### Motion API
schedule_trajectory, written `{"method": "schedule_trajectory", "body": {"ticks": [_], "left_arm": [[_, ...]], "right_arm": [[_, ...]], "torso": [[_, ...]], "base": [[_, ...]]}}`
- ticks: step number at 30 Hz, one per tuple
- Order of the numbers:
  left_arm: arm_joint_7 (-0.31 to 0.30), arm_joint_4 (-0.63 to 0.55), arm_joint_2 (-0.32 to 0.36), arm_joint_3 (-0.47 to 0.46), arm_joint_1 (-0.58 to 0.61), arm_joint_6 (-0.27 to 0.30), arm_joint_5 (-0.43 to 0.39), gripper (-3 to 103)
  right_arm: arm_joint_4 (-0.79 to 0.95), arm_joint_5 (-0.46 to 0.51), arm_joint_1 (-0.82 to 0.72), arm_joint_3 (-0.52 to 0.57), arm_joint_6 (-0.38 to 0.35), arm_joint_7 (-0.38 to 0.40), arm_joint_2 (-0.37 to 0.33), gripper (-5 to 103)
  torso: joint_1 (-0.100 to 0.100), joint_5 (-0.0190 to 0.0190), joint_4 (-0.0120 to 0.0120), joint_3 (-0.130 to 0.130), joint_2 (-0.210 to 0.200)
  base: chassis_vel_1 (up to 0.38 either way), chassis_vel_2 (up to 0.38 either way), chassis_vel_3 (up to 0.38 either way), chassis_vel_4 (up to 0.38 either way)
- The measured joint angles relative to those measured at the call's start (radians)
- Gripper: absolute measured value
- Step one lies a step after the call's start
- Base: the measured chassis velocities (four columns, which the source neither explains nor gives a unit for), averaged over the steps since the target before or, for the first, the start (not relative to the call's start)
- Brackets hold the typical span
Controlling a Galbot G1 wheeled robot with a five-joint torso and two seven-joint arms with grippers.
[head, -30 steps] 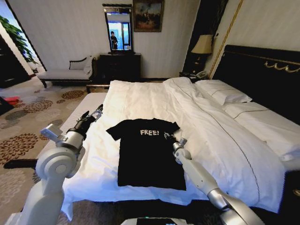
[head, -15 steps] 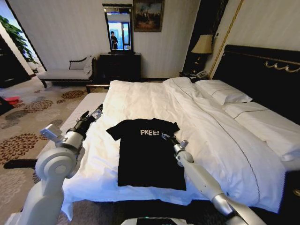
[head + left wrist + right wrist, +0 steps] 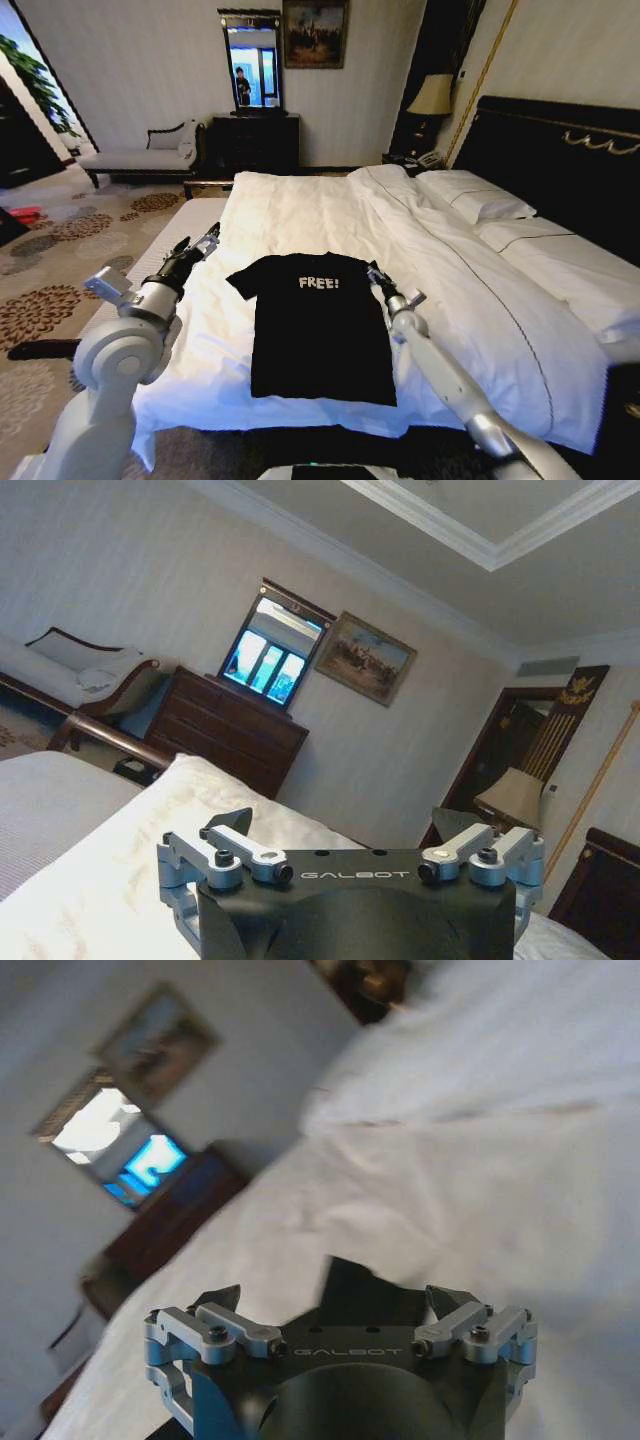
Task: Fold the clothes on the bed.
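The clothes, a black T-shirt point(image 3: 318, 330) with white "FREE!" lettering, lie flat, the right sleeve folded in, near the foot of the bed point(image 3: 300, 205), on its white duvet. My right gripper point(image 3: 373, 272) hovers at the shirt's right sleeve, fingers open. The right wrist view shows the right gripper point(image 3: 335, 1298) with its jaws spread and a tip of black T-shirt cloth point(image 3: 352, 1282) lying between them, not pinched. My left gripper point(image 3: 207, 240) hangs open over the bed's left edge, a hand's width from the left sleeve. In its own wrist view the left gripper point(image 3: 342, 825) holds nothing.
White pillows point(image 3: 480, 195) lean on the dark headboard point(image 3: 560, 165) at the right. A dark dresser point(image 3: 255, 140) with a mirror, a pale chaise bench point(image 3: 140, 155) and a lamp point(image 3: 432, 95) stand along the far wall. Patterned carpet point(image 3: 60, 260) lies left of the bed.
My right gripper has moved off the shirt's chest, rightwards and farther up the bed, to the right sleeve. The left arm and the shirt have stayed put.
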Motion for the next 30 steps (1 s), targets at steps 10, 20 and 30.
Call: {"method": "schedule_trajectory", "body": {"ticks": [10, 20, 30], "left_arm": [[0.000, 0.007, -0.001, 0.002, 0.001, 0.000, 0.006, 100], [0.000, 0.022, -0.006, 0.018, -0.011, 0.001, 0.017, 100], [0.001, 0.026, -0.007, 0.019, -0.013, 0.001, 0.020, 100]], "right_arm": [[-0.140, 0.035, 0.062, 0.007, -0.038, 0.003, 0.052, 100], [-0.186, 0.035, 0.081, 0.014, -0.028, -0.069, 0.063, 73], [-0.198, 0.025, 0.096, 0.012, -0.013, -0.073, 0.068, 35]], "torso": [[0.000, -0.0002, -0.0004, 0.000, 0.000], [0.000, -0.0001, -0.0003, 0.000, 0.000], [0.000, -0.0001, -0.0004, 0.000, 0.000]], "base": [[0.000, 0.000, 0.000, 0.000], [0.000, 0.000, 0.000, 0.000], [0.000, 0.000, 0.000, 0.000]]}}
